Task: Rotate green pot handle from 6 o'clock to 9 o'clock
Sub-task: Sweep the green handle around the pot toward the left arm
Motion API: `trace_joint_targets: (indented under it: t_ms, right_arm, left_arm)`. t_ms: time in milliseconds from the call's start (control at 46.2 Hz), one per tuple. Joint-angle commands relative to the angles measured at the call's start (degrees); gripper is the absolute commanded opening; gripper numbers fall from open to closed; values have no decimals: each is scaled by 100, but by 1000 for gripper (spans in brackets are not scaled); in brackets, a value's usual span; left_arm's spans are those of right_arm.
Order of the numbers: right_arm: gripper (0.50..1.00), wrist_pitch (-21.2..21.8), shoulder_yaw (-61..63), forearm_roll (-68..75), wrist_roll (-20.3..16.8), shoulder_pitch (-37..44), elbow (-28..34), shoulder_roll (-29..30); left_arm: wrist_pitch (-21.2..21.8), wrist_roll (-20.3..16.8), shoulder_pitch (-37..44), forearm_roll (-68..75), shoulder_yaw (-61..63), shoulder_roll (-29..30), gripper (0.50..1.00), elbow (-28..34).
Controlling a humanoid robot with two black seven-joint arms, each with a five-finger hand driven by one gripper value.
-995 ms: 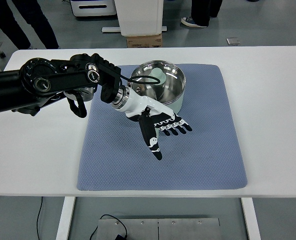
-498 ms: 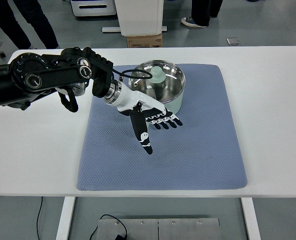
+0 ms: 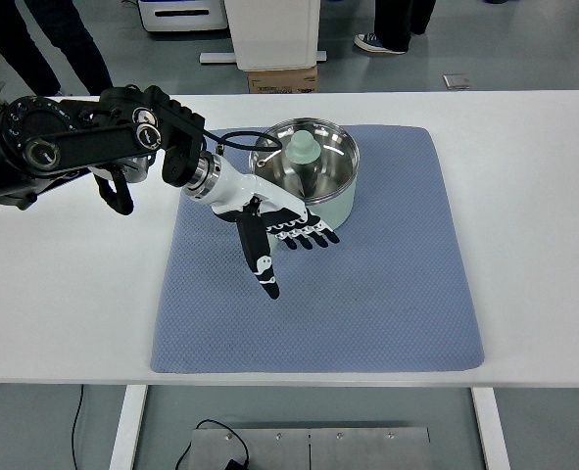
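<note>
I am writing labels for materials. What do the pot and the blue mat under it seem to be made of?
The pot looks like metal: its inside is shiny and mirror-like, probably steel, while the outer wall is pale green, likely a painted or enamel coat. The mat seems soft fabric or foam, matte, with a fine dotted weave.
</note>
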Motion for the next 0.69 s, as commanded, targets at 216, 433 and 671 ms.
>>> trace_joint_targets:
  t_ms: [216,433,671]
  right_arm:
    - [1000,0,0,0,5,0,0,0]
    - [1000,0,0,0,-4,0,0,0]
    - [1000,0,0,0,-4,0,0,0]
  left_arm:
    - [-1,3,-11,135,7,193,1000,0]
    - [-1,3,-20,302,7,352,1000,9]
    - [-1,-6,-11,337,59,519,1000,9]
